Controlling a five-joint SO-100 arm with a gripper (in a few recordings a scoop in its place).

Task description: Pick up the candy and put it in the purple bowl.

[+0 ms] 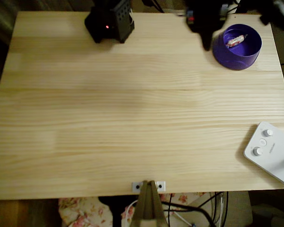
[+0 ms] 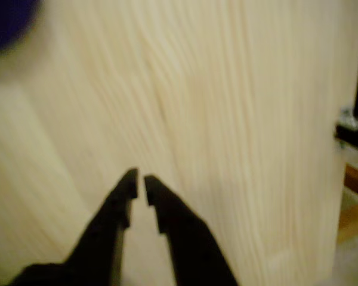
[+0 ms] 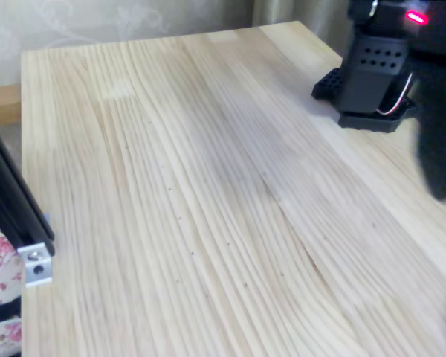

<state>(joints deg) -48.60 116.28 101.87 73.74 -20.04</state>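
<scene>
The candy (image 1: 236, 40), a small whitish-pink wrapped sweet, lies inside the purple bowl (image 1: 248, 57) at the table's far right corner in the overhead view. My black gripper (image 1: 207, 43) hangs just left of the bowl, apart from it. In the wrist view the gripper (image 2: 139, 182) is over bare wood, its tips almost touching and nothing between them. The bowl (image 2: 6, 21) is a dark purple blur at that view's top left corner. In the fixed view the arm (image 3: 440, 156) is a dark blur at the right edge.
The arm's black base (image 1: 110, 22) stands at the table's far edge. A white device with round knobs (image 1: 270, 151) lies at the near right corner. A metal bracket (image 1: 148, 186) is clamped to the near edge. Bare wood covers the table's middle (image 1: 132, 104).
</scene>
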